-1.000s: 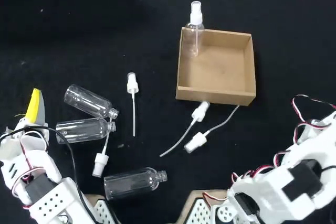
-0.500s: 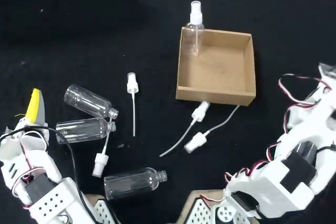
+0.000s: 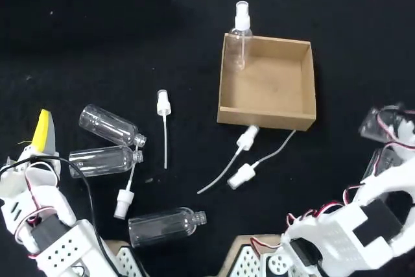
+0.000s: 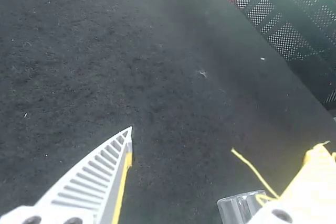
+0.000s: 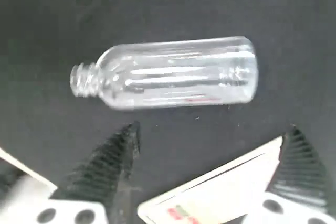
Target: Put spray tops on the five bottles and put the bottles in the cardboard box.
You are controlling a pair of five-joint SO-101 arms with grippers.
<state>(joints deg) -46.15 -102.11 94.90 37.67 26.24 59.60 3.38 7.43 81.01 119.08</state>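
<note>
Black cloth covers the table (image 3: pixel 97 30), and its widest bare stretch runs along the far edge and into the far-left corner. Right of centre toward the far edge sits the cardboard box (image 3: pixel 266 119), most of its floor bare, with the capped bottle (image 3: pixel 239 43) at its far-left corner, spray head past the wall. Just beside the box's near wall lies the box-side spray top (image 3: pixel 248 138); the outer spray top (image 3: pixel 242 175) lies near it. Toward the left edge lie 3 open bottles: the far bottle (image 3: pixel 111 126), the middle bottle (image 3: pixel 104 161) just beside it, and the near bottle (image 3: pixel 167 226) close to the near edge. Between this group and the box, the lone spray top (image 3: pixel 163 104) has bare cloth on both sides; the low spray top (image 3: pixel 123 203) lies between the middle and near bottles. At the left edge toward the near corner the left gripper (image 4: pixel 220 140) hangs over bare cloth, fingers spread wide. Near the right edge the right gripper (image 5: pixel 212 128) gapes wide, and the 5th bottle (image 5: pixel 168 74) lies on its side just past its fingertips.
</note>
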